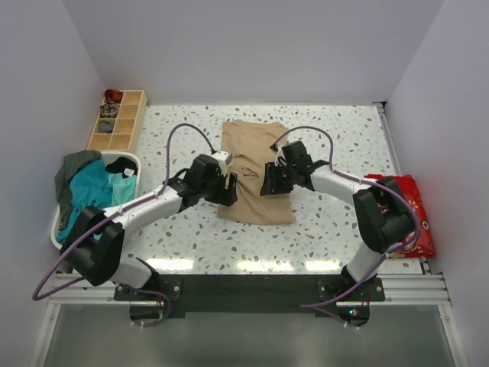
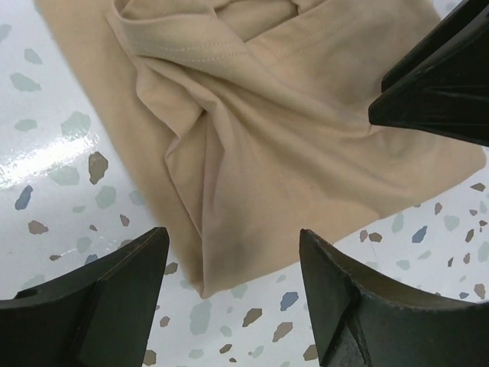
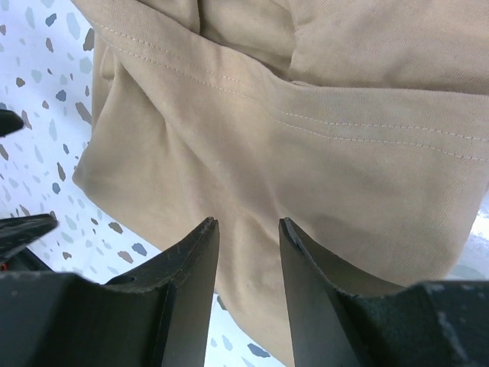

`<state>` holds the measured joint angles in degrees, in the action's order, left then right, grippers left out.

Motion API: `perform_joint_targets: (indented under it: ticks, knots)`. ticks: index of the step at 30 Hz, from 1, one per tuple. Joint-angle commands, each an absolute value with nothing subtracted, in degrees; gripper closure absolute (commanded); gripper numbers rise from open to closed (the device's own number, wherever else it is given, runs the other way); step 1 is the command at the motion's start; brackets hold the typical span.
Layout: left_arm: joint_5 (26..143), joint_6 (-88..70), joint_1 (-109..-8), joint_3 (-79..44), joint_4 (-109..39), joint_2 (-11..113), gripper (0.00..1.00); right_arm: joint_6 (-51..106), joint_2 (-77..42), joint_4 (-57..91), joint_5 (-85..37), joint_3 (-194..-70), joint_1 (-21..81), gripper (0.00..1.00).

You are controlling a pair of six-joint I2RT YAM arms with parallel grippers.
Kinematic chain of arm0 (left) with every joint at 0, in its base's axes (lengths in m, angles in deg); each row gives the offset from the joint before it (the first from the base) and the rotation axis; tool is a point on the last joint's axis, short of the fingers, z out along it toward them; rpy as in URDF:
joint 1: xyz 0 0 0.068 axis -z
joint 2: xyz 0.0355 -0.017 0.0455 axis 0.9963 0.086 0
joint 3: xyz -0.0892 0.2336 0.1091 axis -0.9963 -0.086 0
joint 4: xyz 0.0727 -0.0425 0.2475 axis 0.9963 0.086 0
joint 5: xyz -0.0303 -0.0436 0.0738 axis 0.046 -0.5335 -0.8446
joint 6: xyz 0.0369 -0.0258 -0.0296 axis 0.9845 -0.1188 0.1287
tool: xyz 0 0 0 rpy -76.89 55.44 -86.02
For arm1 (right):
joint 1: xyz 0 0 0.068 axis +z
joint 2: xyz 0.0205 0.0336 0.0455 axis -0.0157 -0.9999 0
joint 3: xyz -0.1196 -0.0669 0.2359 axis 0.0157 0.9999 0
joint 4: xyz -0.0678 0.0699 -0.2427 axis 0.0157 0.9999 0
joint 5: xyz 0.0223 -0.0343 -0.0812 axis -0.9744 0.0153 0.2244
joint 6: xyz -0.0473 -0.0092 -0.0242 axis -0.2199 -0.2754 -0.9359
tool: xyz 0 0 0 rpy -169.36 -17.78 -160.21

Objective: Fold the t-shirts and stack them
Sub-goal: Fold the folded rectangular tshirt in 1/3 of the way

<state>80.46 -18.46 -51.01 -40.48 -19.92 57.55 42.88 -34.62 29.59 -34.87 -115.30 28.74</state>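
Two grippers over one sandy-beige t-shirt [image 1: 252, 208], at the middle of the speckled table [image 1: 336, 145].
Shows the left gripper [image 1: 228, 188] at the shirt's 8 o'clock edge, jaws spread wide and holding nothing, with a rumpled corner of cloth beneath. Shows the right gripper [image 1: 271, 180] at the 3 o'clock edge, jaws parted by a narrow gap above a stitched hem, no cloth pinched. Has a teal t-shirt [image 1: 92, 187] and a dark grey-green t-shirt [image 1: 70, 174] heaped in the white basket [image 1: 128, 158] at the table's 9 o'clock, a wooden organiser [image 1: 118, 121] at 11, a red bag [image 1: 411, 208] at 4.
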Motion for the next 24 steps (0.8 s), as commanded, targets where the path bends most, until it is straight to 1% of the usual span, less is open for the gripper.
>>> perform_joint_targets:
  ticks: [1,7,11,16,19,22,23,24]
  knots:
    - [74.79,-20.60,-48.60,-43.47,-28.80,58.04,0.26,41.78,-32.56,30.61,-34.47,-117.18,28.68,0.58]
    - [69.42,-20.87,-45.96,-44.54,-34.15,59.62,0.25,41.78,-32.82,30.62,-34.38,-116.66,28.59,0.57]
    - [68.27,-20.78,-45.52,-45.15,-37.07,60.59,0.26,41.78,-33.26,30.53,-34.56,-116.57,28.59,0.57]
    - [67.57,-20.43,-44.82,-44.62,-38.12,64.10,0.30,41.69,-33.61,30.61,-34.65,-116.39,28.76,0.56]
    - [66.78,-20.51,-44.12,-44.89,-38.91,65.68,0.35,41.60,-33.87,30.70,-34.30,-116.31,28.68,0.56]
    - [66.43,-20.60,-43.67,-45.33,-39.88,66.48,0.47,41.51,-33.96,30.61,-34.21,-116.31,28.68,0.56]
    - [66.43,-20.60,-43.67,-45.33,-39.88,66.39,0.58,41.51,-34.14,30.53,-34.21,-116.39,28.68,0.56]
    - [66.43,-20.78,-43.59,-45.50,-39.97,66.31,0.63,41.43,-34.66,30.61,-34.12,-116.48,28.68,0.56]
